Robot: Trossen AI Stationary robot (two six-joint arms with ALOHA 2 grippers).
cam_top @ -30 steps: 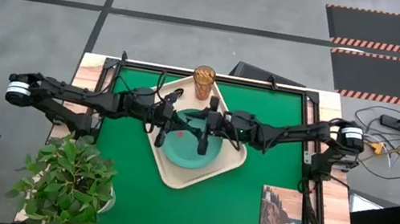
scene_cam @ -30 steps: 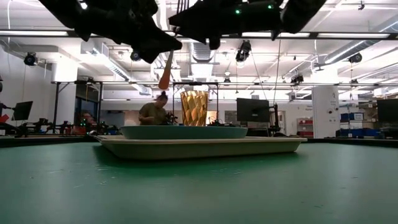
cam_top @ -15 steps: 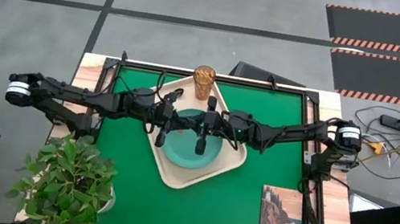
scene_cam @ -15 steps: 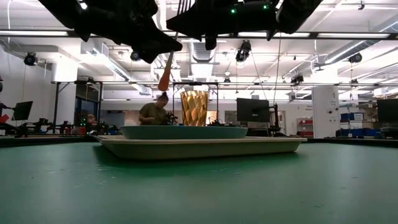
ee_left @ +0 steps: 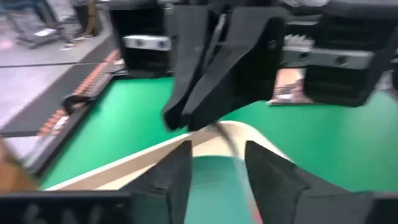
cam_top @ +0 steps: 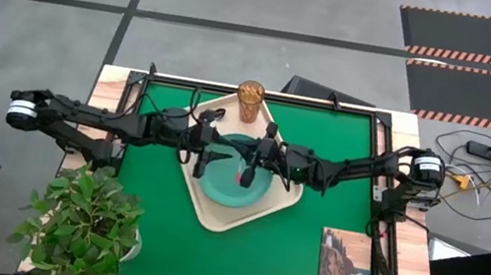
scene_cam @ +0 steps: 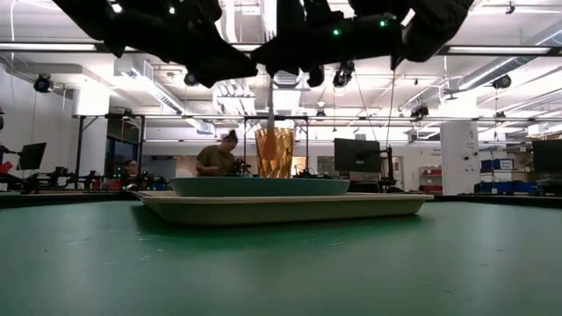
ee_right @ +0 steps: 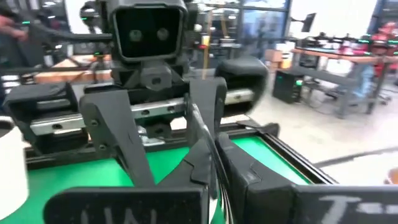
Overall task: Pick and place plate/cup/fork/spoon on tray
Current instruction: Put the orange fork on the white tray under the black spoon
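High view first: both arms reach in from the sides and meet over the middle of the green counter [cam_top: 336, 193], above the tray [cam_top: 213, 214]. The tray lies at a slant near the counter's middle. The teal plate [cam_top: 228, 193] lies inside it, and the amber cup [cam_top: 249, 101] stands upright in the tray's far corner, apart from the plate.

My left claw [cam_top: 207, 150] hangs over the plate's left side. My right claw [cam_top: 252, 164] hangs just beside it, over the plate's middle. From the left wrist camera I see my left claw's two fingers spread apart with nothing between them, so it is open.

From the same camera, the right claw's fingers are pressed together around something thin. The right wrist camera agrees: its fingers sit nearly touching, with a slim rod running between them. From above I can make out a short red streak at that claw, which I read as the fork [cam_top: 245, 171], held over the plate. From the low camera a thin piece hangs straight down between the two claws, clear of the plate and in front of the cup.

A picture book [cam_top: 346, 267] lies at the counter's near right corner, and a potted plant [cam_top: 82, 220] stands by its near left corner. A person [scene_cam: 216, 156] sits in the room behind.
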